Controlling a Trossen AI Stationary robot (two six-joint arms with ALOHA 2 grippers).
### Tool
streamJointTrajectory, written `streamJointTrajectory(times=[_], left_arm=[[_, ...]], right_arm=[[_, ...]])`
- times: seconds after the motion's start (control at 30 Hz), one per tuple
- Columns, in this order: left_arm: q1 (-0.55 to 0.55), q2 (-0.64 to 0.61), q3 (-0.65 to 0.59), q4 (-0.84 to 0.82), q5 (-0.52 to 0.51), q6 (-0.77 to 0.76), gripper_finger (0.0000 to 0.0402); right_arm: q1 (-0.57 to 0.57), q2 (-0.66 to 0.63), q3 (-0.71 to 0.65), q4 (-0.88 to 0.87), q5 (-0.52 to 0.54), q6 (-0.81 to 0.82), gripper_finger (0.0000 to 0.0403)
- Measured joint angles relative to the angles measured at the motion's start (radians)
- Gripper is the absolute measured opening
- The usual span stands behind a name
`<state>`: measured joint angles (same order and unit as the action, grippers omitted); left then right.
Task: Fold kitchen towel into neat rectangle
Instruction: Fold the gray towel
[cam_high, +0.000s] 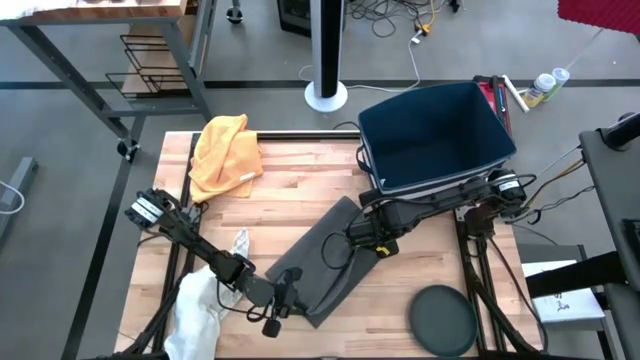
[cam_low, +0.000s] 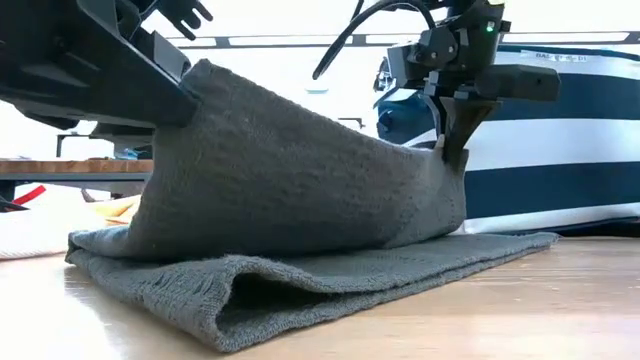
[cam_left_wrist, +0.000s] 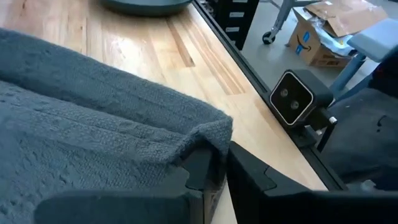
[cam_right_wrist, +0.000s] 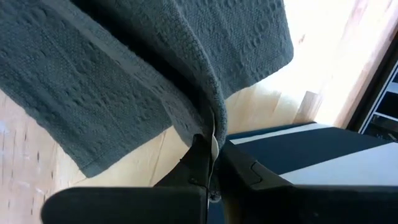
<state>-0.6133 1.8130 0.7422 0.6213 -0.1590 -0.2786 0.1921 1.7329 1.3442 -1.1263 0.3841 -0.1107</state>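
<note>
A dark grey kitchen towel (cam_high: 330, 262) lies doubled over on the wooden table (cam_high: 300, 200). Its lower layer (cam_low: 420, 262) lies flat on the wood. The upper layer (cam_low: 280, 170) is held up like a tent between both grippers. My left gripper (cam_left_wrist: 221, 158) is shut on the towel's end toward the table's near edge (cam_high: 283, 292). My right gripper (cam_right_wrist: 212, 146) is shut on the towel farther back and to the right (cam_high: 377, 240). My left gripper pinches a corner of the upper layer (cam_left_wrist: 214, 134) between its two fingers, coming in nearly level and slanting slightly down. The corner (cam_low: 200, 80) is lifted well clear of the table, and the cloth slopes down from it to the fold resting on the wood. My right gripper pinches the upper layer's edge (cam_right_wrist: 208, 121) between its two fingers, pointing steeply down from above. The cloth bunches into a ridge at the fingers. The held spot (cam_low: 447, 165) hangs a little above the lower layer, and the cloth sags toward the left gripper.
A blue bin (cam_high: 435, 135) stands at the far right, close behind the right arm. A yellow cloth (cam_high: 225, 155) lies at the far left. A white cloth (cam_high: 200, 310) hangs over the near left edge. A dark round disc (cam_high: 443, 318) lies near right.
</note>
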Motion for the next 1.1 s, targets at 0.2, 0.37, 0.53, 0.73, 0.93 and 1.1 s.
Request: streamJointTrajectory(times=[0.2,0.37,0.53,0.73,0.93,1.1], left_arm=[[0.000,0.000,0.000,-0.012,0.027,-0.019,0.0075],[0.001,0.000,-0.001,-0.020,0.046,-0.019,0.0103],[0.013,0.000,-0.005,-0.029,0.039,-0.019,0.0121],[0.018,0.000,-0.005,-0.039,0.033,0.022,0.0118],[0.019,0.000,0.002,-0.093,-0.016,0.034,0.0125],[0.021,0.000,0.003,-0.093,-0.015,0.034,0.0132]], right_arm=[[0.006,0.000,-0.027,0.011,-0.027,0.018,0.0008],[0.020,0.000,-0.046,0.009,-0.030,0.031,0.0008],[0.033,0.000,-0.046,0.010,-0.096,0.041,0.0008],[0.046,0.000,-0.046,0.009,-0.130,0.061,0.0009],[0.056,0.000,-0.046,0.009,-0.279,0.081,0.0009],[0.066,0.000,-0.046,-0.023,-0.291,0.090,0.0034]])
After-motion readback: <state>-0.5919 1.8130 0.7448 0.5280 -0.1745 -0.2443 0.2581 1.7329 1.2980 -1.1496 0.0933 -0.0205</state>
